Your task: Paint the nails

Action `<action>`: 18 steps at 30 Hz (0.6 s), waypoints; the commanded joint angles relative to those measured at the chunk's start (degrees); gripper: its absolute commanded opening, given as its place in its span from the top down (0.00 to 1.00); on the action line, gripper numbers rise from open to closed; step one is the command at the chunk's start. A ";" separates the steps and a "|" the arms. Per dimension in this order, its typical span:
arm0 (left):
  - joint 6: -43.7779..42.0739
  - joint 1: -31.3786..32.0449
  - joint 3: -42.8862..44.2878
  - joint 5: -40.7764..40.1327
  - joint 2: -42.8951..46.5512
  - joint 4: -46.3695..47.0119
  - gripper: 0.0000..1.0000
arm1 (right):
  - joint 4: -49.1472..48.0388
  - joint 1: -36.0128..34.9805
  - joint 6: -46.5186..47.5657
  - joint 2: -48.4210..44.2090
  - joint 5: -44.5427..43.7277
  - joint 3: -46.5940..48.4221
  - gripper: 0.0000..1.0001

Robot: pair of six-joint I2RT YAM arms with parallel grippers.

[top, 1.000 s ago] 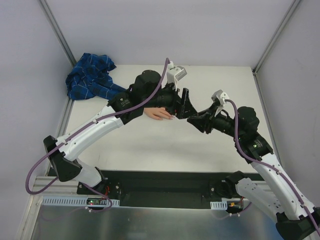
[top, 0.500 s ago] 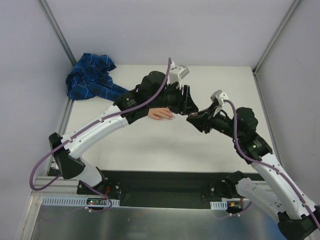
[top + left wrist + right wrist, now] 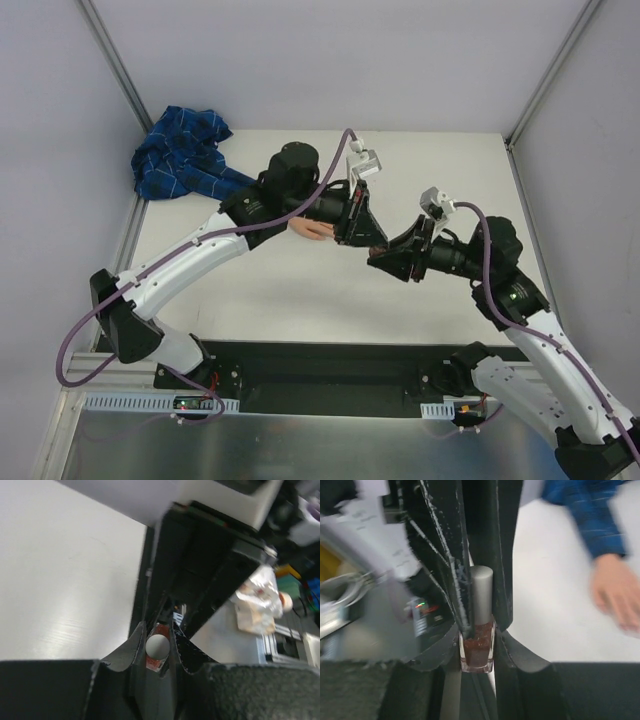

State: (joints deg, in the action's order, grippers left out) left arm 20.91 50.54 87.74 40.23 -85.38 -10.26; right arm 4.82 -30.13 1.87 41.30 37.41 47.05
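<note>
A small glass polish bottle [image 3: 477,652] of dark red polish sits between the fingers of my right gripper [image 3: 479,635], which is shut on it. Its grey cap [image 3: 482,592] points away from the wrist. My left gripper [image 3: 157,630] is shut on that cap [image 3: 157,647], seen end-on with the red bottle behind it. In the top view the left gripper [image 3: 366,238] and right gripper [image 3: 381,258] meet tip to tip above the table's middle, hiding the bottle. The pale fake hand [image 3: 313,230] lies just left of them, largely under the left arm. It appears blurred in the right wrist view [image 3: 616,595]; the nails cannot be made out.
The blue plaid sleeve [image 3: 183,156] is bunched at the table's back left corner. Grey walls with metal posts close in the table on three sides. A black rail [image 3: 320,365] with both arm bases runs along the near edge.
My left gripper has gone from open to shut on the bottle's cap. Both grippers have shifted slightly toward the near edge, and the right arm has leaned slightly right.
</note>
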 commanded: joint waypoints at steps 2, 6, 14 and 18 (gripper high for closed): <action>-6.76 2.54 -3.46 35.18 5.13 5.69 1.00 | -15.28 -2.30 -10.74 2.38 27.09 4.11 1.00; -6.49 2.54 -3.98 32.47 6.37 5.95 1.00 | -14.40 -2.21 -10.75 2.12 26.49 4.81 1.00; 2.73 -1.32 -2.31 14.56 8.82 5.96 0.30 | 1.41 -2.13 1.29 0.36 10.89 7.18 1.00; 9.47 -3.43 -4.07 2.27 11.73 5.17 0.13 | 4.84 -2.30 4.19 -1.39 0.76 7.88 1.00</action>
State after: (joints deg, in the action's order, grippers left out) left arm 22.33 49.54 84.38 54.89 -78.04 -5.82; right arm 6.98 -32.18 -0.05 42.50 50.00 51.09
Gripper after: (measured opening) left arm 0.834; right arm 0.280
